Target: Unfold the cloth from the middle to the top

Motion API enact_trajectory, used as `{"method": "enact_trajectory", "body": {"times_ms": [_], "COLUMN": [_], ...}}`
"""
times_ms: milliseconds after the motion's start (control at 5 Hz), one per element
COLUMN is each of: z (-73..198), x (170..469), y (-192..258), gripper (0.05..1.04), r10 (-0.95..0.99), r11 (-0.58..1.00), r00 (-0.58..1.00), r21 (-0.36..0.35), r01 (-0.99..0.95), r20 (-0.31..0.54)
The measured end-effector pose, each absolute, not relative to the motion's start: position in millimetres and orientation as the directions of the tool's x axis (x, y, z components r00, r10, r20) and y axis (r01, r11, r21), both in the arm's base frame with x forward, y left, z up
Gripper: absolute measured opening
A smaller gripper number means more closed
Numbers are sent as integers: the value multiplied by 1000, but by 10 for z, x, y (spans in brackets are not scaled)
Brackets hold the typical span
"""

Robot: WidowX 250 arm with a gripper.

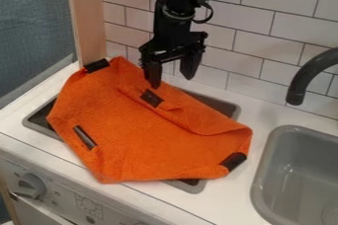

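Claw [172, 78] released, fingers spread, hanging over the back part of the orange cloth [132, 135]! From the left, that cloth sprawls rumpled across the grey tray [231, 108]; mid-cloth, below one finger, sits a dark patch [151, 98], likely marking the folded flap [198, 115]. Best to pinch that flap alone (no second layer, please), lift low, then carry it towards the tiles [247, 51], easing out the right-hand crease [191, 131].

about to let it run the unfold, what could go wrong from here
The cloth has a folded flap beside the gripper; closing there might pinch both layers and drag the whole cloth. The cloth also overhangs the grey tray, so a pull could snag on its rim.
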State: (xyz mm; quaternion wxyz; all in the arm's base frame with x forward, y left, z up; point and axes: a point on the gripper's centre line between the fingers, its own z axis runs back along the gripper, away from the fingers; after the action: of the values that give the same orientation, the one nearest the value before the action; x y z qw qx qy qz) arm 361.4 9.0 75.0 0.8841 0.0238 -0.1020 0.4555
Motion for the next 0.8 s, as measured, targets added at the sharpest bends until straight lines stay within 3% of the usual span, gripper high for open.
{"method": "enact_trajectory", "body": {"times_ms": [800], "z": [485], "x": [3457], "y": [192], "gripper": [999], "r10": [843], "r11": [515], "r00": [511], "r21": [22], "r01": [-857], "r20": [166]}}
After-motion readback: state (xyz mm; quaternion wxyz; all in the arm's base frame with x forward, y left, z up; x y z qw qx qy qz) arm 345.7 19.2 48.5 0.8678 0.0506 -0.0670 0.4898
